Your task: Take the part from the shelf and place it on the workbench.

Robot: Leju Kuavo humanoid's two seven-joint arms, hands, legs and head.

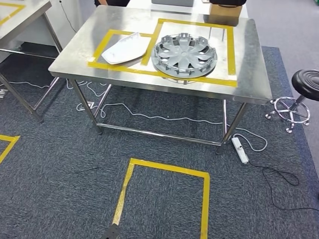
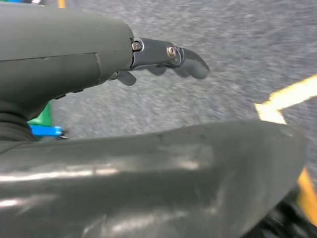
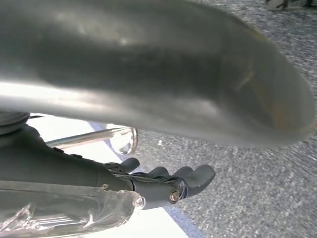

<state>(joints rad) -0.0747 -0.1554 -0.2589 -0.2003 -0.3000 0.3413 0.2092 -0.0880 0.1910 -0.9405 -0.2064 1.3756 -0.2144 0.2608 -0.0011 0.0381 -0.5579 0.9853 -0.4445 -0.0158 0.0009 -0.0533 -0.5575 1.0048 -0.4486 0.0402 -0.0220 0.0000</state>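
A steel workbench [image 1: 255,74] stands ahead of me with two yellow taped boxes on its top. In the right box lies a grey wheel cover [image 1: 184,54]. A white curved panel [image 1: 126,48] lies in the left box. My left hand [image 2: 123,54] hangs over grey carpet, fingers [image 2: 186,59] stretched out and apart from the thick thumb [image 2: 168,173], holding nothing. My right hand [image 3: 112,183] also hangs above the carpet, its fingers [image 3: 186,179] straight, the thumb [image 3: 168,69] apart and nothing in its grasp.
A yellow taped square [image 1: 165,172] marks the carpet in front of the bench. A power strip [image 1: 239,149] and cables lie by the bench's right legs. A black stool [image 1: 306,82] stands at the right, a second steel table [image 1: 22,15] at far left, a cardboard box [image 1: 225,14] behind.
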